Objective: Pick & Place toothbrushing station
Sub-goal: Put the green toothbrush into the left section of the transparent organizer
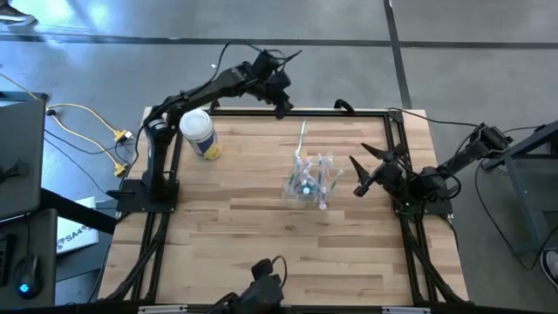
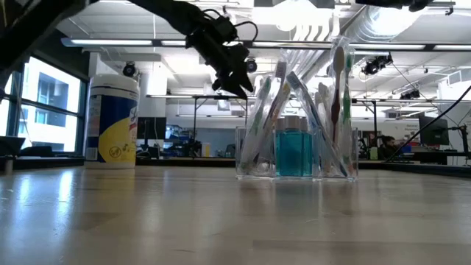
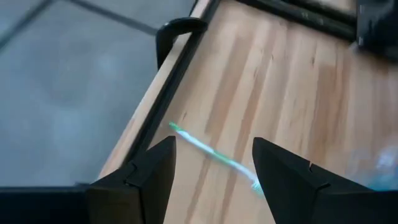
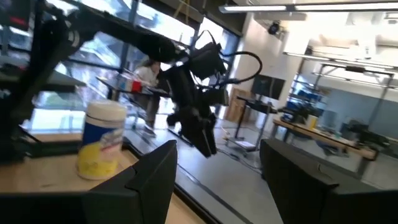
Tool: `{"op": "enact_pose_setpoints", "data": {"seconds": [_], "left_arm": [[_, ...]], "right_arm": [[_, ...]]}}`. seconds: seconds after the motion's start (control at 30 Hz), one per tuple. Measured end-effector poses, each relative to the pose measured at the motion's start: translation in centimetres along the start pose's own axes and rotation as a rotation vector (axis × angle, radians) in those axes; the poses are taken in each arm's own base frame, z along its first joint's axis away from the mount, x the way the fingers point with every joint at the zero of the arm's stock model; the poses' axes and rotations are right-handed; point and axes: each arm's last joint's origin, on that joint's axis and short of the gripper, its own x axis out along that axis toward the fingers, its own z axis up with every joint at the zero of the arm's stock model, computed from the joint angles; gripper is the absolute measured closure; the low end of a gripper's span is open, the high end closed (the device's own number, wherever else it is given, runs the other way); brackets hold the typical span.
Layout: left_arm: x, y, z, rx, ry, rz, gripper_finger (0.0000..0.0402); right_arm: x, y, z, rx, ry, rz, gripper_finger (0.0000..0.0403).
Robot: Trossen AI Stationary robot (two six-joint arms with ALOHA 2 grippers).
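The toothbrushing station (image 1: 309, 180) is a clear boxy holder standing on its base in the middle of the wooden table. It holds several toothbrushes and a blue bottle (image 2: 294, 151). A loose pale green toothbrush (image 1: 303, 139) lies flat on the wood between the station and the far edge. My left gripper (image 1: 283, 108) hangs open over the far edge. In its wrist view the loose toothbrush (image 3: 211, 152) shows below and between the fingers, clear of them. My right gripper (image 1: 359, 176) stands open just right of the station, touching nothing.
A white cylindrical tub with a yellow label (image 1: 199, 133) stands at the far left of the table. A black frame (image 1: 349, 111) runs around the table's edges, with a clamp (image 3: 177, 31) on the far rail. Bare wood fills the near half.
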Motion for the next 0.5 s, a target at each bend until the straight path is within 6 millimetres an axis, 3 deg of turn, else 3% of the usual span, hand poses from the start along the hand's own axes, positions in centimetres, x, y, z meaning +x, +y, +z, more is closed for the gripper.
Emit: {"op": "enact_pose_setpoints", "data": {"seconds": [0.23,0.43,0.5], "left_arm": [[0.1,-0.2,2.2,-0.292,0.019,0.022,0.019],[1.0,-2.9,1.6,-0.292,0.104,0.008,0.019],[2.3,-4.1,1.5,-0.263,0.108,0.055,0.019]], "right_arm": [[0.0,-0.3,-0.1,-0.05,0.049,-0.051,0.018],[0.0,-0.3,-0.1,-0.077,0.064,-0.061,0.018],[0.0,-0.3,-0.1,-0.086,0.063,-0.058,0.018]]}}
